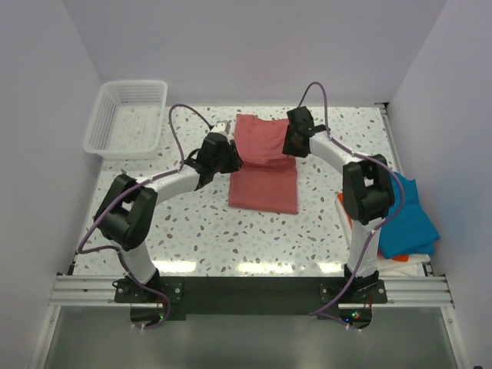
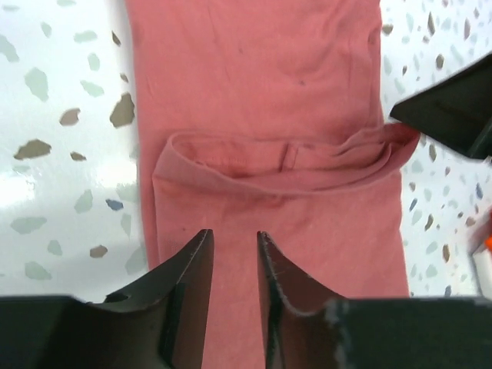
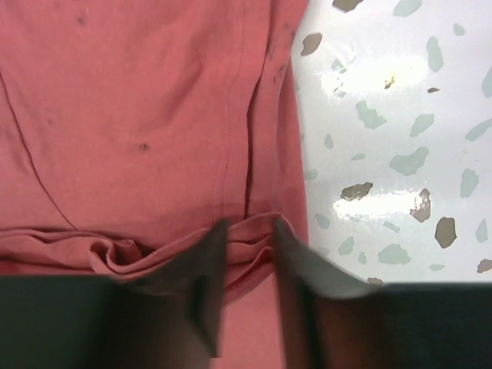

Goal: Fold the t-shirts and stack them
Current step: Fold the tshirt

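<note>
The left arm (image 1: 165,184) runs from its base up to a bent elbow, then reaches in toward the middle of the tabletop (image 1: 215,231). The right arm (image 1: 369,188) rises to a high elbow and stretches inward from the opposite side. The two wrists face each other across the salmon-red t-shirt (image 1: 261,184), which lies in the centre of the tabletop.

The left tool (image 2: 234,234) is drawn almost together, and its dark, wedge-shaped fingers leave a narrow slot filled by salmon cloth at the shirt's left edge. The right tool (image 3: 250,224) is partly open at the bunched, rippled edge at the right side. From the left wrist, that corner can be seen pulled up to it.

Between the two tools the near part of the shirt is doubled over toward the far part, its loose edge raised. The cloth is soft, matte knit with a stitched seam, a ribbed collar band curving across it (a few small dark specks too).

A teal-blue t-shirt (image 1: 407,223) lies crumpled at the right edge, on top of an orange t-shirt (image 1: 344,209) that shows only as a sliver. The tabletop is glossy white speckled with grey and brown chips. A white mesh basket (image 1: 135,83) sits at the far left corner.
</note>
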`<state>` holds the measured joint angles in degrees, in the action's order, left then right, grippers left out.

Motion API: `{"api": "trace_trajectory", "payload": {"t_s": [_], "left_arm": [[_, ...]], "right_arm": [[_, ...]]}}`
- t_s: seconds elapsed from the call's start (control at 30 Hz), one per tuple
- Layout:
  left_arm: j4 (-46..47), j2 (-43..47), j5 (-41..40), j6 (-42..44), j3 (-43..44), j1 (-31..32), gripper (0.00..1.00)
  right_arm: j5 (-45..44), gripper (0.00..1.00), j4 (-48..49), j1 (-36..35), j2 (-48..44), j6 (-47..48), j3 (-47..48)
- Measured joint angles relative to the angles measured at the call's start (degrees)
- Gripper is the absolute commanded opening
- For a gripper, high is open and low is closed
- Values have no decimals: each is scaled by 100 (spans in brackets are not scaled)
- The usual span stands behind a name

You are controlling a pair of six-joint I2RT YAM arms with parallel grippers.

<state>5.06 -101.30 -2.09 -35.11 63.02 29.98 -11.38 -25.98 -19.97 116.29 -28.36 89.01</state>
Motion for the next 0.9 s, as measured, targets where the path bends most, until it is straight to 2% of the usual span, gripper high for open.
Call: {"api": "trace_trajectory", "payload": {"t_s": [0.07, 0.17, 0.23, 0.43, 0.53, 0.7, 0.9], "left_arm": [[2, 9, 9, -26, -129, 72, 24], [20, -66, 57, -22, -170, 184, 19], [92, -168, 92, -22, -160, 240, 19], [105, -857, 140, -20, 254, 256, 20], [46, -1222, 116, -15, 616, 256, 21], [-7, -1644, -9, 15, 1123, 214, 25], [-44, -1657, -208, 9, 1147, 96, 29]], "right_arm": [[-7, 47, -15, 26, -4, 31, 90], [-11, 49, -13, 52, -107, 48, 57], [-4, 48, 63, 52, -328, 33, -177], [20, 44, 328, -166, -1550, -116, -1641], [44, 44, 492, -476, -1694, -166, -1950], [155, 44, 634, -870, -1491, -160, -2052], [236, 45, 629, -625, -396, -153, -1220]]}}
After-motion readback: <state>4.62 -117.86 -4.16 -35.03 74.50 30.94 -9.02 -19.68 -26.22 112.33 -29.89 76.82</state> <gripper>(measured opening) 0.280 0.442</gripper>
